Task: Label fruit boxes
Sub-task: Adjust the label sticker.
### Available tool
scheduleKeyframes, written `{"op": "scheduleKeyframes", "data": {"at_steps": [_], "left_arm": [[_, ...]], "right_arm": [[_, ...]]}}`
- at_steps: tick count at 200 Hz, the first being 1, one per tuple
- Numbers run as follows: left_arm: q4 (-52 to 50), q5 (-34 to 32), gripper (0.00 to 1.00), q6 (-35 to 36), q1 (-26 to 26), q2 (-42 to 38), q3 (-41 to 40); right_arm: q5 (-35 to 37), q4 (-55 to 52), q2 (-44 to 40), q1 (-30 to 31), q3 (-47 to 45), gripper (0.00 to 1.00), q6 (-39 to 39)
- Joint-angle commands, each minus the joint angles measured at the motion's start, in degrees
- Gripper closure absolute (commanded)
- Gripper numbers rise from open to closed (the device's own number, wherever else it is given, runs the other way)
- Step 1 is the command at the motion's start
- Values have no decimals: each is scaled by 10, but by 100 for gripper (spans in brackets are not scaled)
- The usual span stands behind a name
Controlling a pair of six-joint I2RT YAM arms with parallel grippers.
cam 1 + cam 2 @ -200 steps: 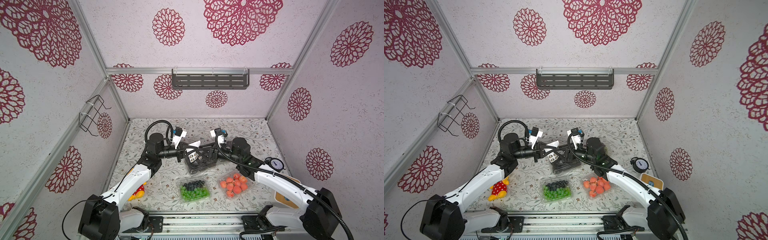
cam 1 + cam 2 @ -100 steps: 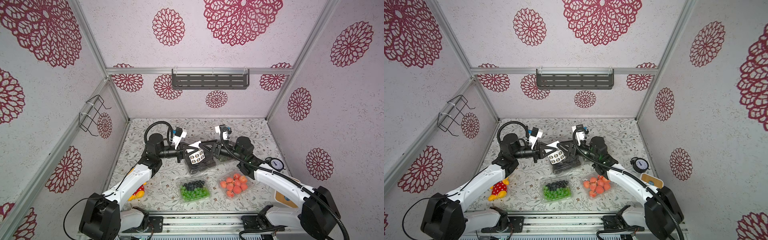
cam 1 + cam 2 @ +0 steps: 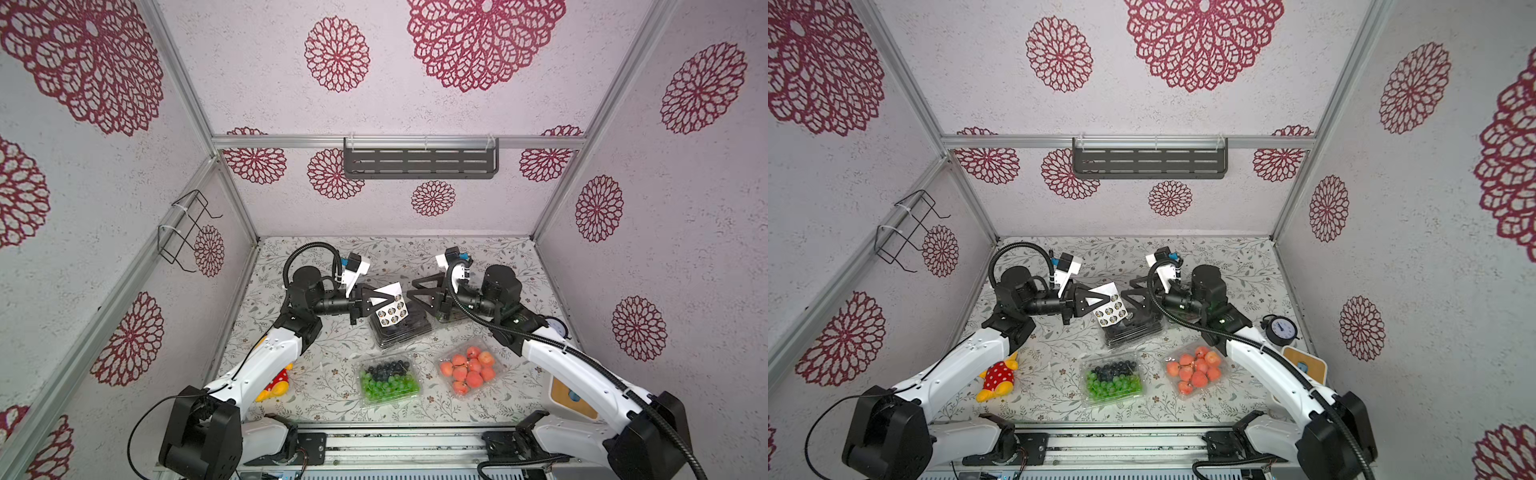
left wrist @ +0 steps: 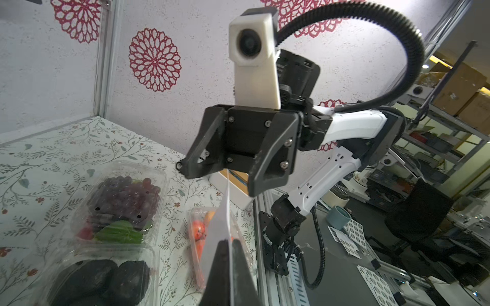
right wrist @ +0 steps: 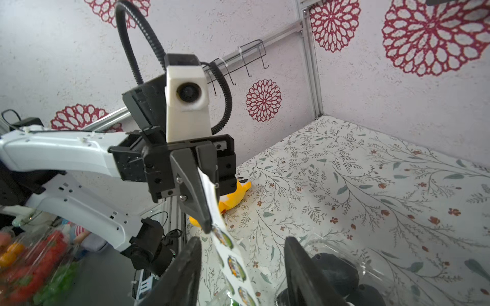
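In both top views the left claw (image 3: 390, 300) is clenched on a white sticker sheet (image 3: 391, 314), holding it tilted in the air above the black-fruit box (image 3: 401, 334), which sits near the middle of the floral worktop (image 3: 399, 251). The right claw (image 3: 415, 297) faces it from just beside the sheet, jaws apart and grasping nothing. The purple-fruit box (image 3: 455, 319) lies mostly hidden behind the right claw, next to the black-fruit box. Nearer the arm bases, the green-and-blue box (image 3: 1111, 380) and the orange-red box (image 3: 1196, 370) lie side by side with a gap between them, and a plush toy (image 3: 996, 376) lies by the left arm. In the left wrist view the sheet (image 4: 224, 220) shows edge-on, pinched in the left claw (image 4: 229, 242) and reaching toward the spread right claw (image 4: 220, 180). Below it the purple-fruit box (image 4: 124, 204) sits just beside the black-fruit box (image 4: 100, 278), with the orange-red box (image 4: 198, 233) further off. In the right wrist view the sheet (image 5: 233, 265) runs between the right claw's (image 5: 242, 243) separated fingers, though contact cannot be told. The left claw (image 5: 208, 225) grips the sheet's other end, above the black-fruit box (image 5: 344, 275).
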Motion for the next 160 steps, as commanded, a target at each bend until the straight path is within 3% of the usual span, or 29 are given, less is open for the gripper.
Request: {"op": "scheduleKeyframes", "data": {"at_steps": [1,28,50,109,118,135,148,160], "left_arm": [[21,22,100,-14,3,-6,-6],[22,22,100,-12,2,-5,-9],[24,22,100,-13,0,-1,-7],[-4,14,100,4,1,-2,0],[-4,14,100,4,1,-1,0],[3,13,100,-5,1,1,-1],[39,15,81,-31,1,0,-7],[63,17,75,-50,3,-5,-12]], "right_arm": [[-87,56,14,-3,-5,45,-32],[-145,125,44,-3,0,45,0],[-195,204,75,-3,0,51,53],[-206,213,81,-3,-4,95,51],[-206,211,78,-3,-6,100,46],[-216,222,79,-3,-12,100,42],[-219,225,82,-3,-12,100,39],[-223,226,85,-3,-10,100,41]]}}
